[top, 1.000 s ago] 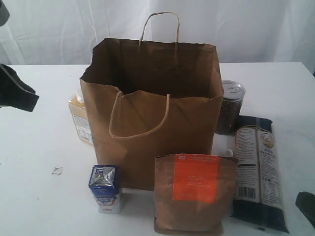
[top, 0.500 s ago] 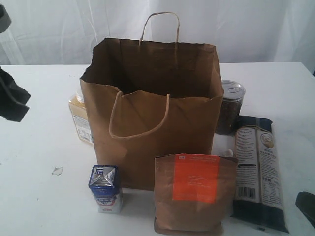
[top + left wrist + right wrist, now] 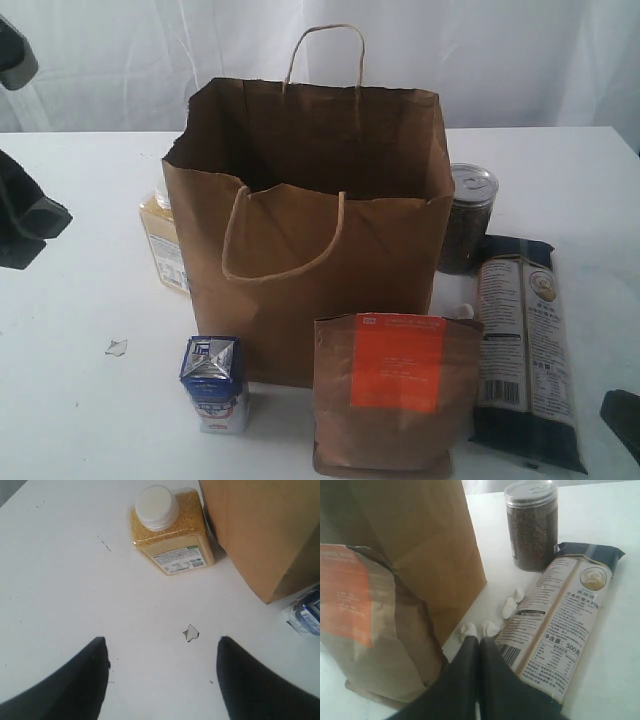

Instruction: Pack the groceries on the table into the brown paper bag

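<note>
White table (image 3: 80, 400) spreads wide around released left pincer (image 3: 161, 652); clenched right pincer (image 3: 479, 647) sits beside noodle packet (image 3: 560, 625).

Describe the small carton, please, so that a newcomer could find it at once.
Start at the tall brown paper bag on the white table. In the exterior view, at the bag's near left corner, stands the small carton. It is the only little box, blue and white with a folded top.

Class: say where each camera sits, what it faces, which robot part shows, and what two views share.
Exterior: raised, facing brown paper bag; left arm, right arm at edges.
Left wrist: on left arm, down at yellow-grain bottle; open left gripper.
Right wrist: on right arm, at noodle packet; shut right gripper.
Shared: the bag, all three.
</note>
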`<state>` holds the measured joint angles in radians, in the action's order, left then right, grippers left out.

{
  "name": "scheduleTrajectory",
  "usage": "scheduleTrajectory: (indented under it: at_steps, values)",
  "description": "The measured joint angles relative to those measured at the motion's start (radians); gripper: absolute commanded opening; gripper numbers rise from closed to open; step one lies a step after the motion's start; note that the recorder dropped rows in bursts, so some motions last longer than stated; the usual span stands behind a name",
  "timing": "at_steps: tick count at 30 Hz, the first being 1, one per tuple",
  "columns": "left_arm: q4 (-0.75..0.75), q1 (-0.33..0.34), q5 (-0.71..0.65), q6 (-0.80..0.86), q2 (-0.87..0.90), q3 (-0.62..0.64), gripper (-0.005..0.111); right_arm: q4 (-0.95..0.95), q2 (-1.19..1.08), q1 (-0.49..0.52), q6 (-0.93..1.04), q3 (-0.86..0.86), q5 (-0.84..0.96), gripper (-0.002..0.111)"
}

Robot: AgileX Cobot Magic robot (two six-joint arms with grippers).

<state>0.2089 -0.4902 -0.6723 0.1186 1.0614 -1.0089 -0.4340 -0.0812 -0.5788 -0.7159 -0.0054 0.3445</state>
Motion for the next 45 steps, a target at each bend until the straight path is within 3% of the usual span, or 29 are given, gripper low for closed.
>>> scheduleTrajectory:
  at_steps: [5, 10, 16, 24, 31, 38, 45]
  values:
    - [-0.091, 0.005, -0.015, 0.122, 0.0, 0.0, 0.07, 0.0, 0.0, 0.0, 0.0, 0.0, 0.0, 0.0]
    - [-0.379, 0.087, -0.05, 0.478, 0.022, -0.056, 0.073, 0.0, 0.0, 0.0, 0.0, 0.0, 0.0, 0.0]
    - [-0.445, 0.188, -0.128, 0.726, 0.126, -0.195, 0.073, 0.0, 0.0, 0.0, 0.0, 0.0, 0.0, 0.0]
    - [-0.471, 0.207, -0.107, 1.058, 0.292, -0.257, 0.073, 0.0, 0.0, 0.0, 0.0, 0.0, 0.0, 0.0]
    - [-0.491, 0.207, 0.016, 1.193, 0.393, -0.257, 0.073, 0.0, 0.0, 0.0, 0.0, 0.0, 0.0, 0.0]
    - [-0.653, 0.207, 0.11, 1.31, 0.447, -0.257, 0.073, 0.0, 0.0, 0.0, 0.0, 0.0, 0.0, 0.0]
    - [-0.688, 0.208, 0.147, 1.363, 0.48, -0.257, 0.074, 0.0, 0.0, 0.0, 0.0, 0.0, 0.0, 0.0]
